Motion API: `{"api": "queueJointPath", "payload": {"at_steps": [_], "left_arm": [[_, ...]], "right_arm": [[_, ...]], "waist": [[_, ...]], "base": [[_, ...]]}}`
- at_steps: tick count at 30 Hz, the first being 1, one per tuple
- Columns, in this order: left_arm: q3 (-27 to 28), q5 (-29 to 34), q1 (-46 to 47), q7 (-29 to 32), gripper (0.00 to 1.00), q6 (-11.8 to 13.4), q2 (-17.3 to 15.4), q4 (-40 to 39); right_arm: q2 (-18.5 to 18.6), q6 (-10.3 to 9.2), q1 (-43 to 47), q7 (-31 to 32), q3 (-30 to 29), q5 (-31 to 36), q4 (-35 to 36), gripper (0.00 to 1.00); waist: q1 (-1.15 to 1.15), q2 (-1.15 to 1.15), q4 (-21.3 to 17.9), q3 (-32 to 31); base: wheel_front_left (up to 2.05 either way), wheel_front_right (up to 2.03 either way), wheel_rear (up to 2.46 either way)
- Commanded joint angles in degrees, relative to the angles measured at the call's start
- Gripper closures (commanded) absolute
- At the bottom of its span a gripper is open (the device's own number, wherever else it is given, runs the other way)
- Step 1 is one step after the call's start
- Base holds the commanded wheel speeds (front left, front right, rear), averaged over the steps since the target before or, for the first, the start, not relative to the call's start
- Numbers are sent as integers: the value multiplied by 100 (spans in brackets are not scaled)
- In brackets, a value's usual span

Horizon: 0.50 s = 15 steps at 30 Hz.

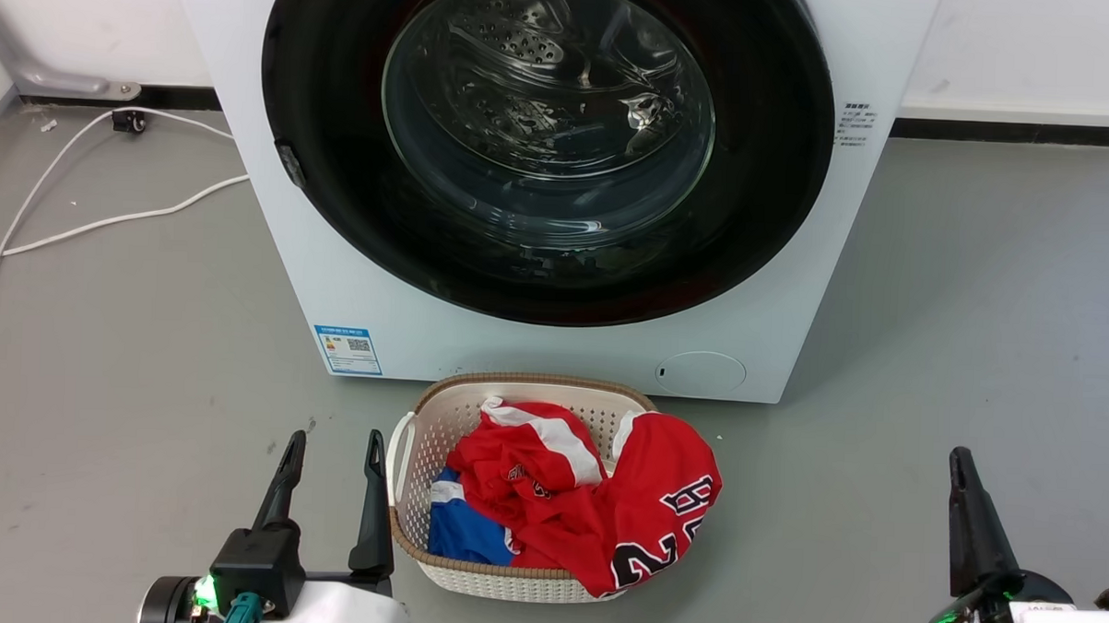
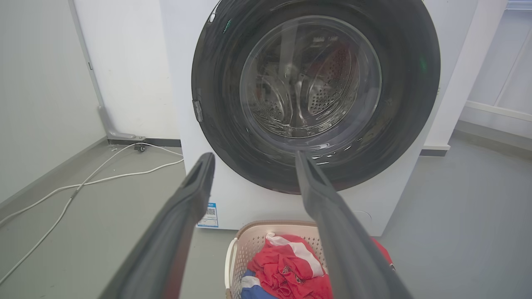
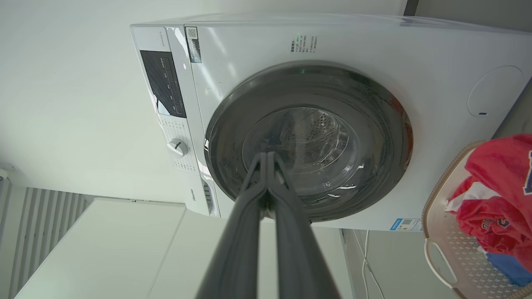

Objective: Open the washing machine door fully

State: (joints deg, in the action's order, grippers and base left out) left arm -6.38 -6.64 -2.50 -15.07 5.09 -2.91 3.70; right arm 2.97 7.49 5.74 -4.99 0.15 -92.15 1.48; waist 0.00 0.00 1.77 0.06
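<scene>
The washing machine (image 1: 535, 352) is a white front-loader standing against the wall. Its round glossy black door (image 1: 338, 184) lies flush against the front, and the steel drum shows through the clear glass centre. A small latch tab (image 1: 289, 164) sits on the door's left rim. My left gripper (image 1: 336, 436) is open and empty, low at the left, well short of the machine. In the left wrist view the left gripper (image 2: 253, 157) points at the door (image 2: 216, 83). My right gripper (image 1: 961, 459) is shut on nothing at the lower right; in the right wrist view the right gripper (image 3: 266, 157) faces the door (image 3: 374, 124).
A cream laundry basket (image 1: 419, 417) with red and blue clothes stands on the grey floor just in front of the machine, between my grippers. White cables (image 1: 106, 222) trail across the floor at the left. A round filter cap (image 1: 700, 373) sits low on the machine's front.
</scene>
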Motion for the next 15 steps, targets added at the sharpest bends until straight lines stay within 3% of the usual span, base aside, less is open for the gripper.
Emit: {"api": "queueJointPath", "payload": {"at_steps": [1,11,15], "left_arm": [[0,8,-31,-16,0,11,4,-25],[-16,43,130,-16,0,-35,4,-71],[-36,87,309,-16,0,-62,4,-113]], "right_arm": [[-9,0,-60,-7,-28,38,22,100],[280,0,-857,-150,-558,140,-238,100],[643,0,-1541,-166,-913,138,-556,100]], "waist": [[0,0,5,9],[0,0,82,304],[0,0,178,639]], "base": [[0,0,0],[0,0,0],[0,0,0]]}}
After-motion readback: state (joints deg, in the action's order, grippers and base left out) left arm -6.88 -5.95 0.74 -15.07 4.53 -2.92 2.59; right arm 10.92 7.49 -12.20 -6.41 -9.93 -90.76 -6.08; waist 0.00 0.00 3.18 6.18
